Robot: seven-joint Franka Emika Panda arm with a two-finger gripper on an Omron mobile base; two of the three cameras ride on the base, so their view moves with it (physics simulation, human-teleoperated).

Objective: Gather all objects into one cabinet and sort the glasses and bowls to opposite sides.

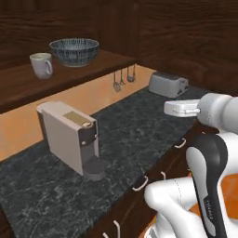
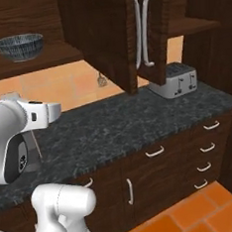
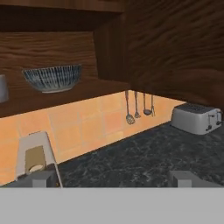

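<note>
Jaws spread wide, empty; one striped bowl [image 1: 74,51] and one mug [image 1: 41,64] share the cabinet shelf [image 1: 69,74].

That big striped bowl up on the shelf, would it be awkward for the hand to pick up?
Probably. The striped bowl is wide with flaring sides, so the hand would likely have to pinch its rim. It looks glazed, so perhaps slippery. Its small foot suggests it might tip if pushed near the rim.

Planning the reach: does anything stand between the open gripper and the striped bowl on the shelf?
Nothing visible does. In the hand view the striped bowl sits on the open shelf, with the coffee machine lower, below the line.
</note>
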